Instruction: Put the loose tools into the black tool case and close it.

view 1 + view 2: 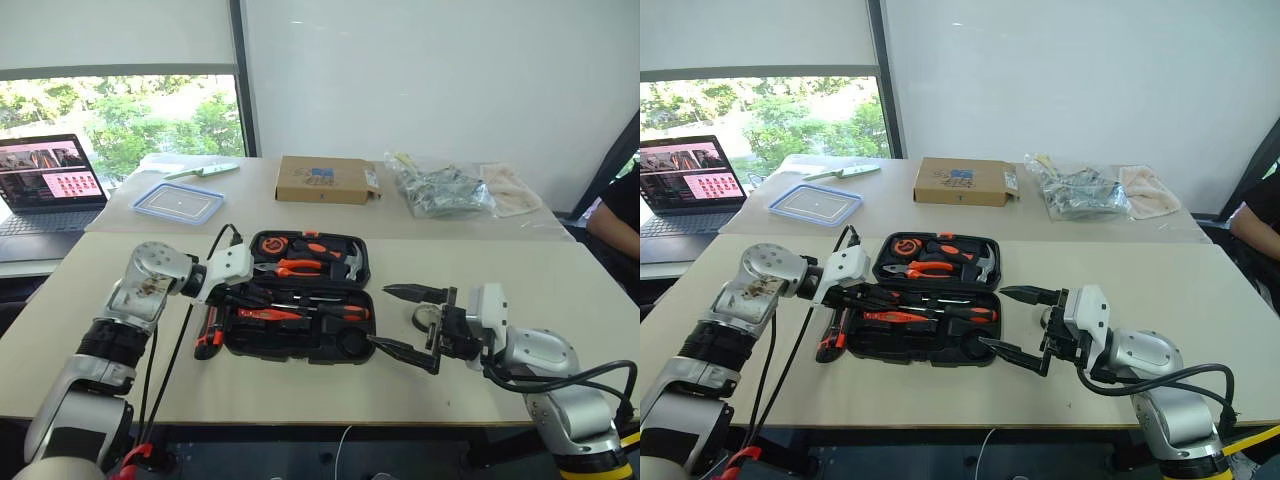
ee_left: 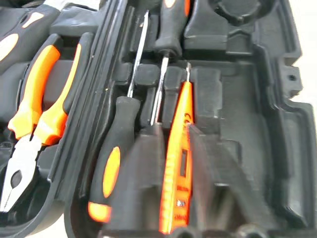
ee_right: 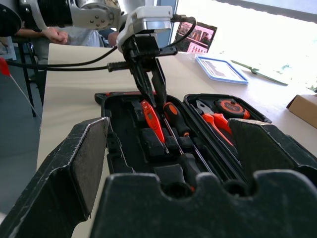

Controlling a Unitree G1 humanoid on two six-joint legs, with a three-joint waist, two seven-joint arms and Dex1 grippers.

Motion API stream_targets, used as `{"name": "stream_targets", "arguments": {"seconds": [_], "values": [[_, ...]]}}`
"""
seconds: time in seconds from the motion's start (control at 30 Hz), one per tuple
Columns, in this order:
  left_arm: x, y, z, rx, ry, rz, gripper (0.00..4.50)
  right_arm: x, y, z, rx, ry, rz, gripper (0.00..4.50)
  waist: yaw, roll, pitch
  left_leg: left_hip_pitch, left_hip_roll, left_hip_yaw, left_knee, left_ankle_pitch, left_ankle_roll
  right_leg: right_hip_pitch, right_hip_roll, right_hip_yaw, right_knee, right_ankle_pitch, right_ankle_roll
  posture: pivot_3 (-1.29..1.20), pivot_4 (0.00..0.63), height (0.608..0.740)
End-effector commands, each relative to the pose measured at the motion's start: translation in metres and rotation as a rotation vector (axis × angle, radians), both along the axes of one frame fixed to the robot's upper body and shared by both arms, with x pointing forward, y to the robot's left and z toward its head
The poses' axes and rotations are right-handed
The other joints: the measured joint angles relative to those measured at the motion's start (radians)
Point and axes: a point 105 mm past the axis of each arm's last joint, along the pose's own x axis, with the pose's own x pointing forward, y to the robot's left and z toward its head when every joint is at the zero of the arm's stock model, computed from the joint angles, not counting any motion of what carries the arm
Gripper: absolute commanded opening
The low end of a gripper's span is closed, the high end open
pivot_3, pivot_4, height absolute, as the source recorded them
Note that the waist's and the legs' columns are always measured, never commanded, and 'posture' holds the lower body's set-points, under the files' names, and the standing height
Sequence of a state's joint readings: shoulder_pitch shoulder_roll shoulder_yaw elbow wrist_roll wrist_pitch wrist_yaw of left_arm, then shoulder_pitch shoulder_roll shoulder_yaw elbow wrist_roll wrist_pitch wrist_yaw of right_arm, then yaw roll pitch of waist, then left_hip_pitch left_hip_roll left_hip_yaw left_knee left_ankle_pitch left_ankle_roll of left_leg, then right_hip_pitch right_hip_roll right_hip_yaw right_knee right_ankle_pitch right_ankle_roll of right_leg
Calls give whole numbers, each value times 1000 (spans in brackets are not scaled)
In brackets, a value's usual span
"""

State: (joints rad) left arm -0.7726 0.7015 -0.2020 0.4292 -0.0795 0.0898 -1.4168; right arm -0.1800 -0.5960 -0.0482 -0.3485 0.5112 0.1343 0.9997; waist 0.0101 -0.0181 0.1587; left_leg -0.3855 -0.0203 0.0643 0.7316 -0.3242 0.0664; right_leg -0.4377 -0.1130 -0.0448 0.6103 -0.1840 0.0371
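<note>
— Where did things stand?
— The black tool case lay open mid-tabletop; left gripper, fingers shut, pinched the slim all-orange screwdriver over its slot. Right gripper waited wide.
— Risks?
— Unseated, it could block the lid — and the utility knife lay outside, at the case's left edge.

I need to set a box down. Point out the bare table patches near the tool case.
Bare: the table left of the utility knife, and the strip between the black tool case and the near edge. Crowded: right of the case, around the tape roll and open right gripper.
</note>
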Motion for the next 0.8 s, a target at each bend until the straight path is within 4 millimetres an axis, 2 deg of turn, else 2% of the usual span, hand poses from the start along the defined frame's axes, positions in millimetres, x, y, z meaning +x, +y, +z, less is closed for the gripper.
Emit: {"name": "stream_targets", "arguments": {"seconds": [0.03,0.2,0.47,0.67,0.8], "values": [[0,0,4,-16,-36,1,90,-2,0,9,5,-54,10,4500,-1,0,0,0,0,0,0,0,0,0,0,0,0,0,0,0,150,740],[-5,0,-4,9,-22,-16,90,-2,1,8,5,-52,10,4500,-1,0,0,0,0,0,0,0,0,0,0,0,0,0,0,0,150,740],[-2,2,-18,30,-5,34,90,-3,1,7,8,-51,6,4500,1,0,0,0,0,0,0,0,0,0,0,0,0,0,0,0,150,740],[-5,-6,-15,-33,31,9,90,-6,1,6,9,-44,4,4500,2,0,0,1,0,0,1,0,-1,2,0,0,1,0,0,0,150,740],[-3,-4,-12,-47,26,30,90,-7,0,5,7,-37,5,4500,0,0,0,1,0,0,1,1,-1,1,0,0,1,0,0,0,150,740]]}}
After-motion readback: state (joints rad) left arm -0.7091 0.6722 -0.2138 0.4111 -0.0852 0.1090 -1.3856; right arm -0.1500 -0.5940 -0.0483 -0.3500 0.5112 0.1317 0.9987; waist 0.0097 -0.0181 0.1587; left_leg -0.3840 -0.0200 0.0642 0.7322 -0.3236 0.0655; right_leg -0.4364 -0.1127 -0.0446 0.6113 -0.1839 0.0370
